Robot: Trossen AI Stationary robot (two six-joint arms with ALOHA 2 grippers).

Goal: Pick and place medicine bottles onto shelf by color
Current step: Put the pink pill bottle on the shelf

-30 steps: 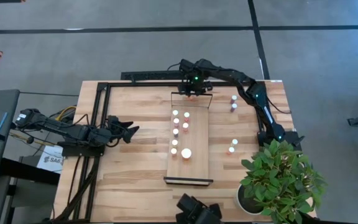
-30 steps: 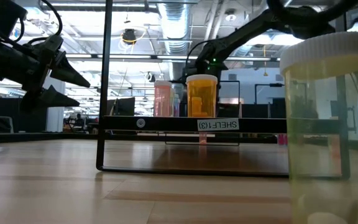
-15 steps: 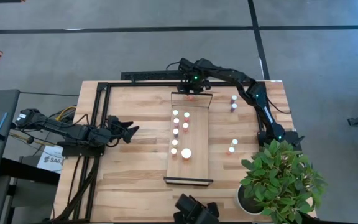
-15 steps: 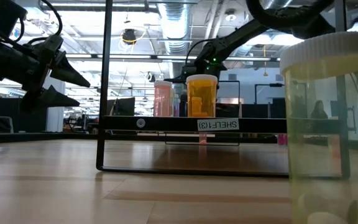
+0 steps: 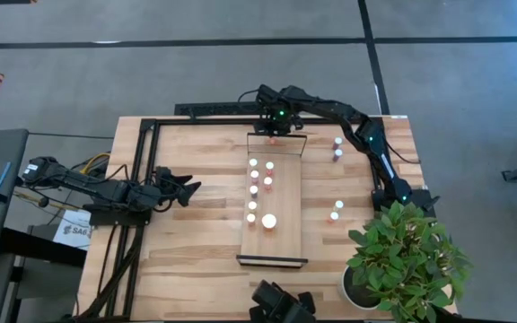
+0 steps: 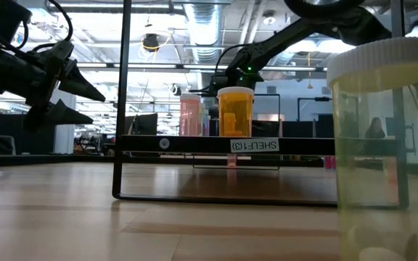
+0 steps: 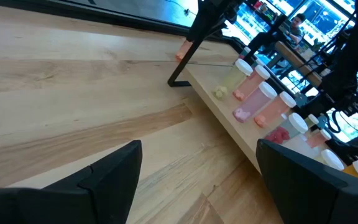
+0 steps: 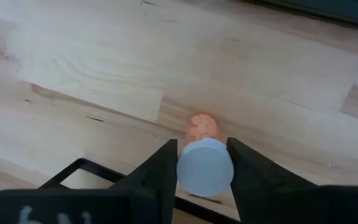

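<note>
Pinching a white-capped, reddish-orange medicine bottle (image 8: pixel 204 163) from both sides, the right gripper (image 8: pixel 202 167) hangs over the bare tabletop just past the far end rail (image 5: pixel 276 135) of the shelf (image 5: pixel 285 229); both fingers (image 8: pixel 164 167) sit against the cap. On the shelf, eight caps can be counted from above: seven small ones in two short rows (image 5: pixel 260 189) and one larger cap (image 5: pixel 268 220) nearest the front. Off the shelf, four more bottles stand on the slatted tabletop (image 5: pixel 205 242): two close together near the far right corner (image 5: pixel 337 148) and two (image 5: pixel 335 212) by the potted plant (image 5: pixel 407 256). From table height, one pale bottle (image 6: pixel 383 145) fills the near right foreground. The left gripper (image 5: pixel 185 188) hovers over the left part of the table, well apart from the shelf, fingers spread wide and holding nothing. A black frame (image 5: pixel 142 179) borders that side.
</note>
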